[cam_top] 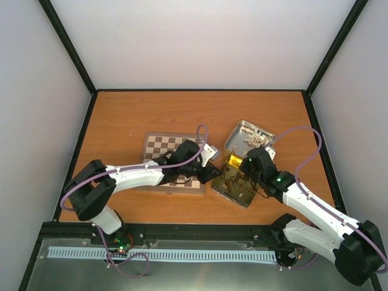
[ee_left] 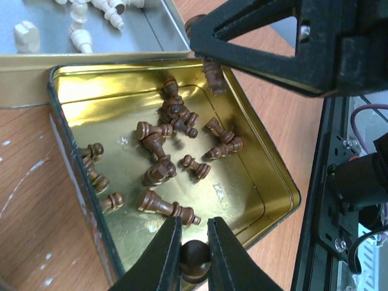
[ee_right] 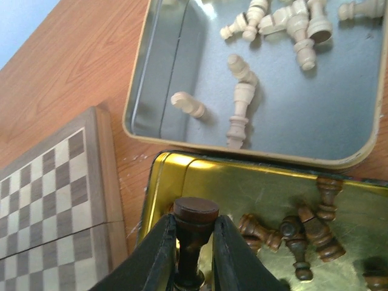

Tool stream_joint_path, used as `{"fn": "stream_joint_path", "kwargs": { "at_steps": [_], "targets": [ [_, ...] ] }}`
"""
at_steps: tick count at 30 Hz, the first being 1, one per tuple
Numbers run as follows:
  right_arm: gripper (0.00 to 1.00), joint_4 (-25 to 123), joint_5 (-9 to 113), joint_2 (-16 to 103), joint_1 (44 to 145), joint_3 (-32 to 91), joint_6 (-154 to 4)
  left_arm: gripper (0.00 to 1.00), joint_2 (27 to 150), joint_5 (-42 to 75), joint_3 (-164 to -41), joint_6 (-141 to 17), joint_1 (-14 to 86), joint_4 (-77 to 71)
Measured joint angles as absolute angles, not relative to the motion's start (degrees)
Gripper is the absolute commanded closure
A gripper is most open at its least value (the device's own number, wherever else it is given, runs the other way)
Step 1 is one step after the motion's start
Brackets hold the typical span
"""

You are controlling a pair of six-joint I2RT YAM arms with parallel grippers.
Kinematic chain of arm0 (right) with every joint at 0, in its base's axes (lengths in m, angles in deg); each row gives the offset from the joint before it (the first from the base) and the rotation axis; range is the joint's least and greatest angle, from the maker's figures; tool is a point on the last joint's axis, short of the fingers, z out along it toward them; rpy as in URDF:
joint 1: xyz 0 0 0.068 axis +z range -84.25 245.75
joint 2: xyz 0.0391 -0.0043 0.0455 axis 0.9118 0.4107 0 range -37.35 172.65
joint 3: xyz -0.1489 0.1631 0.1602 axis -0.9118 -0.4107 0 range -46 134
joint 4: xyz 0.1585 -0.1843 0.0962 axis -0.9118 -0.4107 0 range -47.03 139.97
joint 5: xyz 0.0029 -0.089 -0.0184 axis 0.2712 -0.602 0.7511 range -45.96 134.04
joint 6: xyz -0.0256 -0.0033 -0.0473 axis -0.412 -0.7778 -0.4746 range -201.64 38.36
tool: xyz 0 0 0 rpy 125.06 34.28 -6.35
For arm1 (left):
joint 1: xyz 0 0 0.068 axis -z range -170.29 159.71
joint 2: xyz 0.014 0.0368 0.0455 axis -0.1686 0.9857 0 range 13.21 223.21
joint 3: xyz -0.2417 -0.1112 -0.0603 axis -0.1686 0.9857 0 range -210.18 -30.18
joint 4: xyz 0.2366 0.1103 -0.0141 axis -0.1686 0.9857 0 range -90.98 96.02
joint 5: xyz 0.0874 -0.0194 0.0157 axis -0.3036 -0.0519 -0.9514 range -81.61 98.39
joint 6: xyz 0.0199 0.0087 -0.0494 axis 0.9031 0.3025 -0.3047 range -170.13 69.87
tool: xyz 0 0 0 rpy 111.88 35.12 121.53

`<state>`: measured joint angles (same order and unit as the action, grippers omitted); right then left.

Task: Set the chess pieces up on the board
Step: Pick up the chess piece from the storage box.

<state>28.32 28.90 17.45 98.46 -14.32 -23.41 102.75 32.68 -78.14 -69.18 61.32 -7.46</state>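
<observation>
The board [cam_top: 159,147] lies left of centre, also at the left of the right wrist view [ee_right: 48,194]; no pieces show on it. Several dark brown chess pieces [ee_left: 163,139] lie in the gold-lined tin [cam_top: 225,189]. My left gripper [cam_top: 210,172] is at the tin's left edge, shut on a dark brown piece [ee_left: 195,259] just above the tin floor. My right gripper [cam_top: 245,168] is over the same tin, shut on another dark brown piece [ee_right: 195,213], held with its flat base toward the camera. The right arm's black body [ee_left: 291,42] hangs over the tin's far side.
A silver tin half [cam_top: 233,136] behind the gold one holds several cream-white pieces [ee_right: 242,91]. The two tin halves touch, and the gold tin [ee_right: 242,176] sits close beside the board's right edge. Black frame rails [cam_top: 200,229] border the table.
</observation>
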Motion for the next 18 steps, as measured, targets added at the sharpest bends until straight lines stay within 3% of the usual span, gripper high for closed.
{"fn": "stream_joint_path", "kwargs": {
  "at_steps": [7,18],
  "targets": [
    [0.83,31.0,37.2,14.5,97.5,-16.4,-20.7,0.87,106.9,34.5,-79.5,-69.2,61.3,-9.2],
    [0.86,35.1,57.3,14.1,92.5,-20.9,-6.7,0.66,108.0,35.9,-79.4,-69.9,61.3,-11.7]
  ]
}}
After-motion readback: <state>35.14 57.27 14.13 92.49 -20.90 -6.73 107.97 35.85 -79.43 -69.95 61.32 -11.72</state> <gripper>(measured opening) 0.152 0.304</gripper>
